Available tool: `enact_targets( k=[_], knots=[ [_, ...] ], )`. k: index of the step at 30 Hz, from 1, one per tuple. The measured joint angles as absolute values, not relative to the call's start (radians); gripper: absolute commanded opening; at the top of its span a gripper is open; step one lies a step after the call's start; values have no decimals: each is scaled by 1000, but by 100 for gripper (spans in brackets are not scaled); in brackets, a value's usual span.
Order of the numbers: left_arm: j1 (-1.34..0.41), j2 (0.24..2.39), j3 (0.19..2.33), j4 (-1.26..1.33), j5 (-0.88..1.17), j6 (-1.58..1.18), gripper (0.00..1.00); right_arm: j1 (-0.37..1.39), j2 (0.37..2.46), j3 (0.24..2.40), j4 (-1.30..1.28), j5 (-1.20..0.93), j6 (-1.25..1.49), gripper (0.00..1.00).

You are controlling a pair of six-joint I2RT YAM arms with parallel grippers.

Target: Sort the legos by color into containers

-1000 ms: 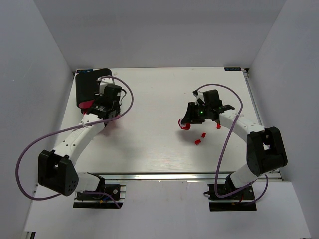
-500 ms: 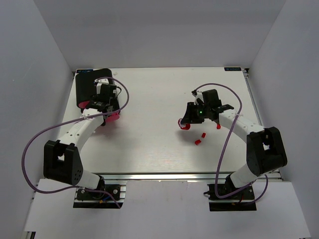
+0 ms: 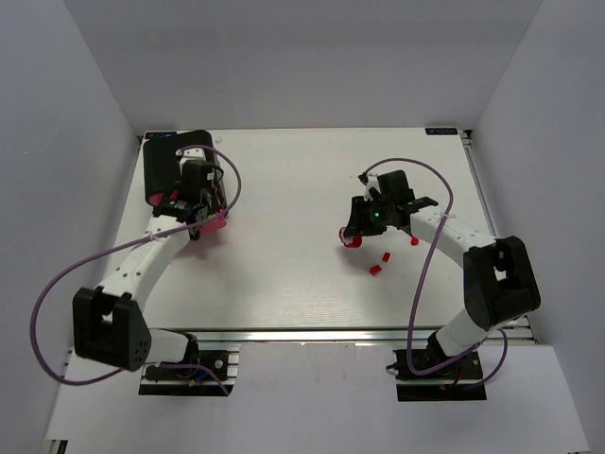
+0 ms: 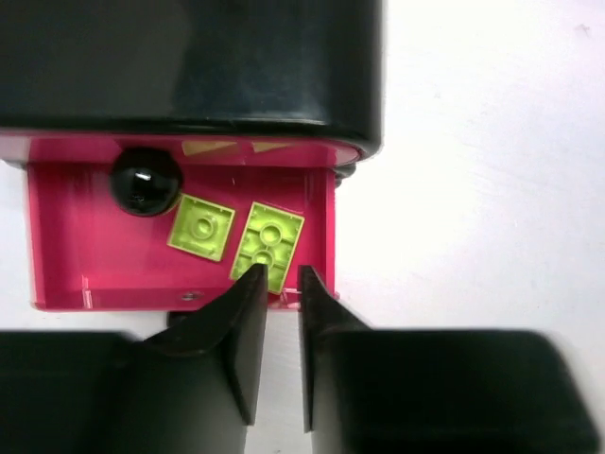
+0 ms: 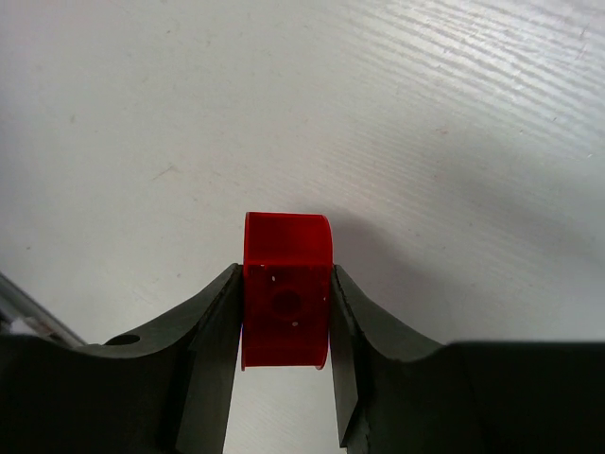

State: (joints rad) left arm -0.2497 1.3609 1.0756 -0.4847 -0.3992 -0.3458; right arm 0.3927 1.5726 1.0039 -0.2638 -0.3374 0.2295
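A glossy black housing holds the containers. One magenta-pink drawer with a black knob stands pulled out. Two lime-yellow legos lie in it. My left gripper hovers at the drawer's front rim, open by a narrow gap with nothing between its fingers. My right gripper is shut on a red lego just above the table. In the top view the right gripper sits right of centre. Three more red legos lie on the table near it.
The housing stands at the table's far left, with the left gripper and the open drawer at its near right. White walls enclose the table on three sides. Purple cables loop from both arms.
The left wrist has shifted a little toward the housing and its elbow has swung. The right arm has barely moved and still holds the red lego.
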Motion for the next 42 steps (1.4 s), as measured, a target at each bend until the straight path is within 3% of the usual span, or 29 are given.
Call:
enact_targets(
  k=[1,3,8,12,19,20,23,26,34,42],
  knots=[
    [-250,1328,1066,-481,-388,-349,20,397,1580,1009,-266,-321,218,0],
    [-250,1242,1037,-473,-342,-346,20,409,1600,1026,-272,-282,190,0],
    [-250,1015,899,-383,-138,-324,68,472,1689,1097,-289,-121,114,0],
    [-252,901,794,-340,3,-309,74,533,1735,1103,-288,51,66,8],
    [-258,787,722,-319,96,-274,77,582,1780,1129,-260,259,9,57],
    [-258,770,714,-311,101,-273,77,582,1782,1130,-261,274,2,58],
    [-258,738,707,-303,114,-270,77,578,1783,1130,-274,302,-16,77],
    [-258,727,706,-290,121,-270,77,568,1775,1130,-282,315,-33,78],
    [-258,690,696,-283,125,-266,77,451,1677,1129,-288,310,42,59],
    [-258,648,694,-270,128,-266,78,340,1674,1129,-289,257,154,63]
  ],
)
